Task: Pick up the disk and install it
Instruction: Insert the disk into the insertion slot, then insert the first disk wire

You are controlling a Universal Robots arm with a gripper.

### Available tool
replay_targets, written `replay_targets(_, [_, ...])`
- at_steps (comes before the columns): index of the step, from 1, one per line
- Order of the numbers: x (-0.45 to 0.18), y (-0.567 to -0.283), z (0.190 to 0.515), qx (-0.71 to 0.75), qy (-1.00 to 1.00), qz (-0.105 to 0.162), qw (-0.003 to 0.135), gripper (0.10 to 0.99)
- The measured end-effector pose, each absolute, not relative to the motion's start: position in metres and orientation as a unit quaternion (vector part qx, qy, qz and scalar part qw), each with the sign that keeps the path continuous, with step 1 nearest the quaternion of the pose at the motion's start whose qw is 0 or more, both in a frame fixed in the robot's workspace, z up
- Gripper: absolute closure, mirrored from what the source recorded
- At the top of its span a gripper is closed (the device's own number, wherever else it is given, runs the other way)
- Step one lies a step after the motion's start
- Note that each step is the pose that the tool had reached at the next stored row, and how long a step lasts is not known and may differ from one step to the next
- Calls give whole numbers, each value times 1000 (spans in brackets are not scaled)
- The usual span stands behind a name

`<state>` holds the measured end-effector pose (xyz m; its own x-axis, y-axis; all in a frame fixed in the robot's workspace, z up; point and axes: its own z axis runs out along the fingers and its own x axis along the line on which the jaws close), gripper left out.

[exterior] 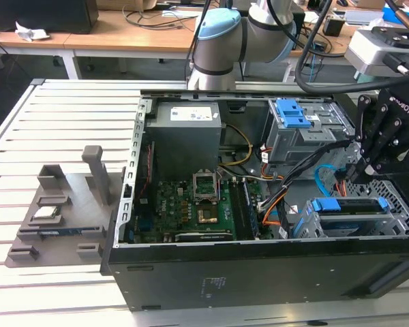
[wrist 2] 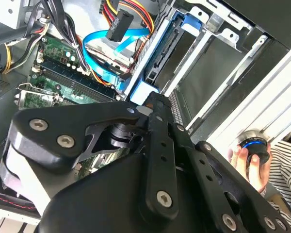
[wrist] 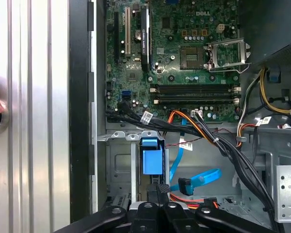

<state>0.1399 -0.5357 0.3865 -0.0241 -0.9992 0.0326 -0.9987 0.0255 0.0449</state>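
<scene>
A black, jointed gripper [exterior: 363, 178] hangs over the open case [exterior: 259, 272] at the exterior view's right, just above the metal drive cage [exterior: 395, 221]. The disk [exterior: 347, 205] sits edge-up in that cage, its blue plastic carrier frame showing as a glossy strip along the top. In the first wrist view, the disk [wrist: 152, 160] stands in its slot with the blue tab uppermost, directly ahead of the fingers [wrist: 157, 190], whose dark tips meet the carrier's near end; whether they are open or clamped on it cannot be told. The second wrist view shows the disk [wrist 2: 157, 53] slotted between bright stamped-steel rails, a blue ribbon cable [wrist 2: 97, 46] looping beside it.

A green motherboard [exterior: 191, 204] covers part of the case floor, its square socket [exterior: 206, 184] framed in bare metal. Orange and black wires [wrist: 208, 133] cross the board toward the cage. Outside the case, a grey moulded fixture [exterior: 61, 211] rests on the ribbed aluminium surface [exterior: 54, 122], carrying a small silver chip [exterior: 46, 212]. A hand [wrist 2: 247, 162] rests on a round knob [wrist 2: 254, 145] at the surface's edge.
</scene>
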Motion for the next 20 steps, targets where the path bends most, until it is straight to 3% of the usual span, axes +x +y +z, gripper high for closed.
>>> replay_targets(10, [142, -534, 386, 698, -716, -5, 27, 980])
replay_targets(20, [156, -506, 378, 698, -716, -2, 30, 980])
